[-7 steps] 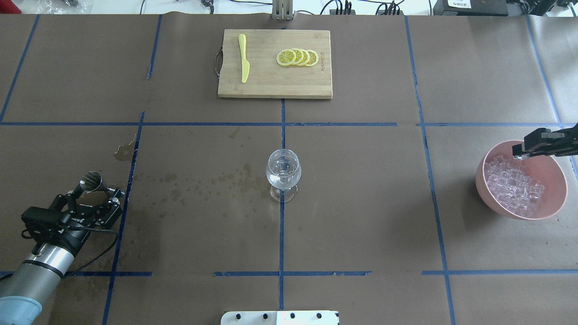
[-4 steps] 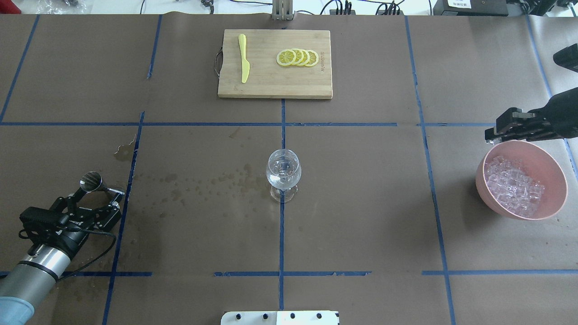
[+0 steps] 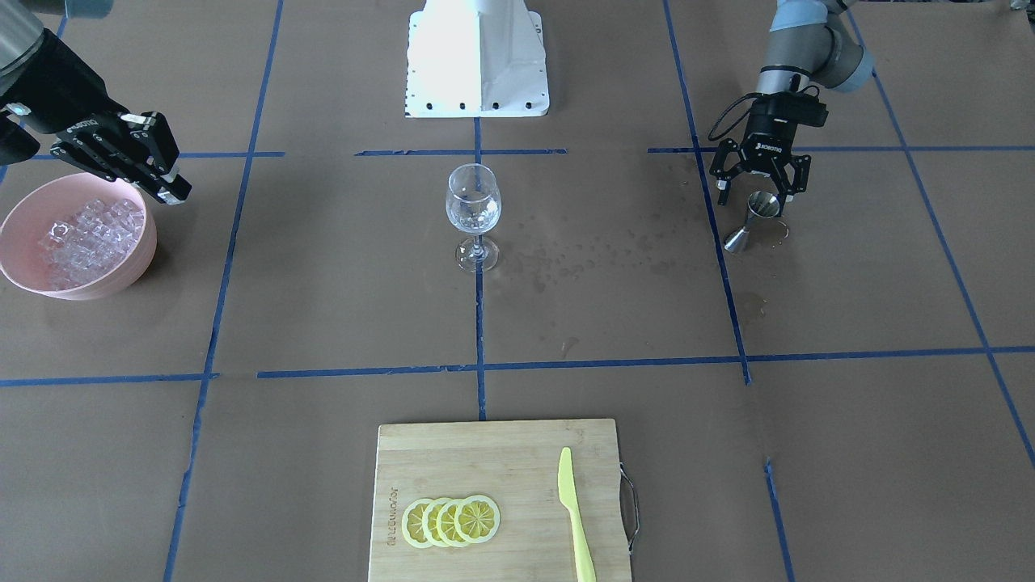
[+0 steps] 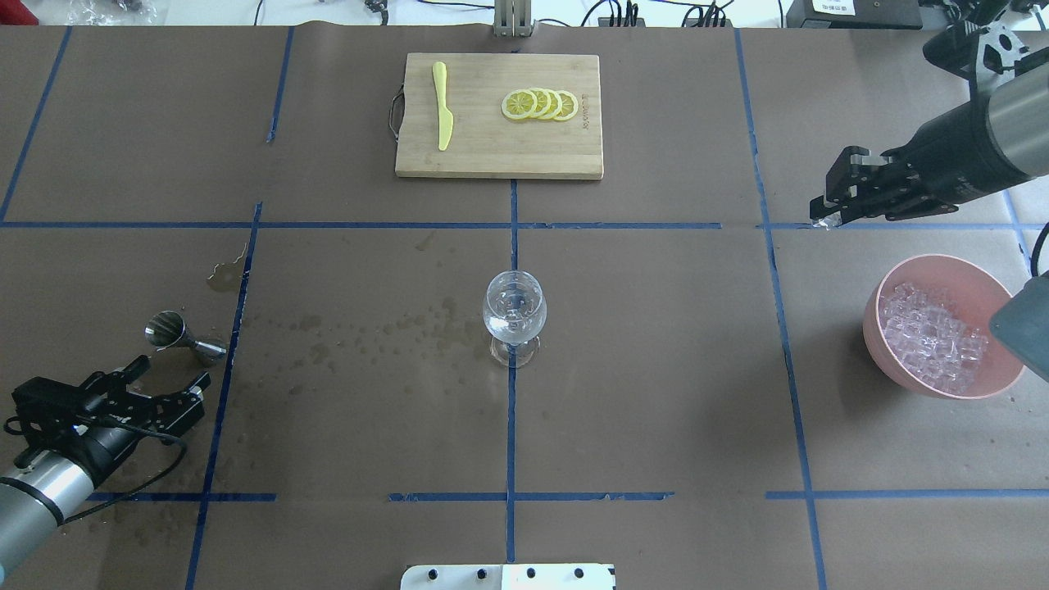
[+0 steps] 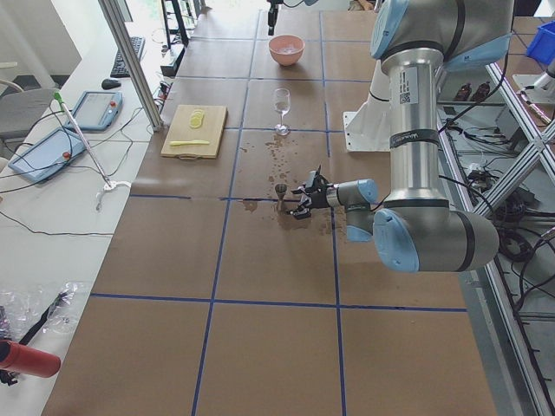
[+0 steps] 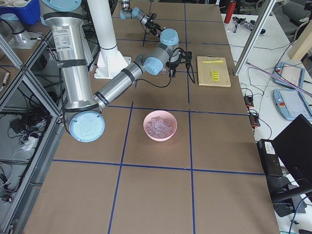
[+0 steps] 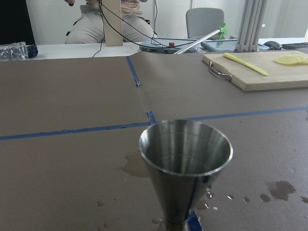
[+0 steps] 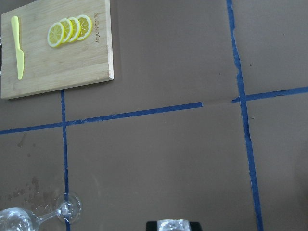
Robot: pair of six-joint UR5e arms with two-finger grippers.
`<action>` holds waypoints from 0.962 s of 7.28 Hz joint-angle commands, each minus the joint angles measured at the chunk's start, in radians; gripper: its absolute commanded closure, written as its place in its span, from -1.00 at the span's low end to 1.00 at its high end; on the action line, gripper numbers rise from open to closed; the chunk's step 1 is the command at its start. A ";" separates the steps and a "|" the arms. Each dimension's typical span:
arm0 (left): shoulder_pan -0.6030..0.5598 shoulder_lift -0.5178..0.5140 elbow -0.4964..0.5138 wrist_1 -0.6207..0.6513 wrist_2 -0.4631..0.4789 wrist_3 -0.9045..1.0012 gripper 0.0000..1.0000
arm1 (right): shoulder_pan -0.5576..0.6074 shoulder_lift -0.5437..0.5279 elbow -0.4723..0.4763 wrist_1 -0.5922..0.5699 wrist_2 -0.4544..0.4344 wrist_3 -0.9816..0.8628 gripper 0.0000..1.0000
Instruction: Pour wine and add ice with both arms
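Right fingers (image 4: 836, 205) lifted clear of bowl (image 4: 874, 336), pinching ice cube (image 8: 173, 224); left fingers (image 4: 133, 366) spread wide.

Wine (image 4: 513, 325) glass upright (image 4: 515, 353); ice (image 4: 930, 340) in bowl (image 4: 971, 274)

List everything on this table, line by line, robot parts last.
wine glass: 1, clear, upright at table centre
jigger: 1, steel, upright on the robot's left side
bowl: 1, pink, on the robot's right side
ice cubes: many, clear, heaped in the bowl
cutting board: 1, wood, far edge from the robot
lemon slices: 4, yellow, overlapping on the board
knife: 1, yellow, on the board
wet spots: many, dark, between jigger and glass
base: 1, white, robot's edge
left gripper: black, open, just clear of the jigger
right gripper: black, beyond the bowl, shut on one ice cube
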 commanded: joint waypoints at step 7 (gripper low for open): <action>0.019 0.243 -0.270 0.001 -0.621 -0.193 -1.00 | -0.050 0.035 0.019 -0.020 -0.002 0.001 1.00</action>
